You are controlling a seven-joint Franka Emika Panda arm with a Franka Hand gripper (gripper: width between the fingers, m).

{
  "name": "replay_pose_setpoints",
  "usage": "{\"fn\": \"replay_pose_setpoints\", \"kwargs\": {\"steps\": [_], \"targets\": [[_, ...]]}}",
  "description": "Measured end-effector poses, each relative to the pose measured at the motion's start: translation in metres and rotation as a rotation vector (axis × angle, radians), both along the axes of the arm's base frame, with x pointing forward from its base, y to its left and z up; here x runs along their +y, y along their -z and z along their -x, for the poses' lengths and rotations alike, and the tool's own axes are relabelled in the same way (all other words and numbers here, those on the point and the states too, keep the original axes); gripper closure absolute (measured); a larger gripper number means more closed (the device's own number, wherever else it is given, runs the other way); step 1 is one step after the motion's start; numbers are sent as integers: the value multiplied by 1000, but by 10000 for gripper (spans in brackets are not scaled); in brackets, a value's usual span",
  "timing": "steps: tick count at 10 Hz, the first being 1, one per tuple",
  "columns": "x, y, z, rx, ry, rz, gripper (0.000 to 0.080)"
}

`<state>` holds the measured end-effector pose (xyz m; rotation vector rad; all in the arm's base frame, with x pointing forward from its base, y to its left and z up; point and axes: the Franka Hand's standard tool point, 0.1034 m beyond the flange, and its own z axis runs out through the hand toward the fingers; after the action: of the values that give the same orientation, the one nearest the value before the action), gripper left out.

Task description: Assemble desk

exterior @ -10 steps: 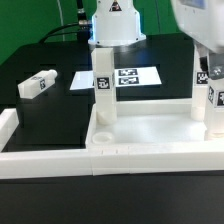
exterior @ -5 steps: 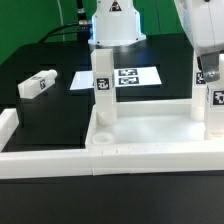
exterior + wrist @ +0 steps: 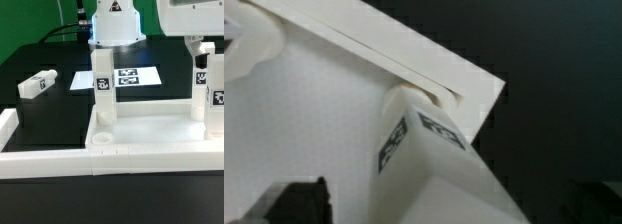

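The white desk top tray (image 3: 150, 128) lies in the middle of the table. One white tagged leg (image 3: 103, 85) stands upright in its far corner on the exterior view's left. A second leg (image 3: 214, 100) stands upright in the far corner on the right. My gripper (image 3: 204, 50) hangs around the upper part of a third leg just in front of it, open. In the wrist view the gripper (image 3: 452, 208) straddles this leg (image 3: 441, 150); each dark fingertip (image 3: 295, 205) stands clear of it, over the tray's corner (image 3: 446, 75). A fourth leg (image 3: 37, 84) lies loose on the black table at the left.
The marker board (image 3: 128, 78) lies flat behind the tray. White border rails (image 3: 40, 160) run along the front and left. The robot base (image 3: 115, 25) stands at the back.
My gripper has opened around the upper part of the nearer right-hand leg. The leg stays standing in its socket.
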<state>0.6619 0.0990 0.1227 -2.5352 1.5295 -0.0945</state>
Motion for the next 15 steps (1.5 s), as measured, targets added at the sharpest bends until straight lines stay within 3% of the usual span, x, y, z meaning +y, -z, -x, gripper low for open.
{"fn": "replay_pose_setpoints", "kwargs": {"steps": [2,4,5,7,9,10,11,14,15], "targets": [[-1,0,0,-14,-125,22,150],[-1,3,-10,-46,-479,117,150],[5,5,-11,-48,-575,133,150],[7,5,-10,-46,-547,127,150],[6,5,-10,-45,-546,127,410],[3,6,-9,-29,-454,117,410],[1,6,-9,-22,-386,108,482],[-11,8,-9,15,53,45,487],[-16,9,-6,25,244,-19,487]]}}
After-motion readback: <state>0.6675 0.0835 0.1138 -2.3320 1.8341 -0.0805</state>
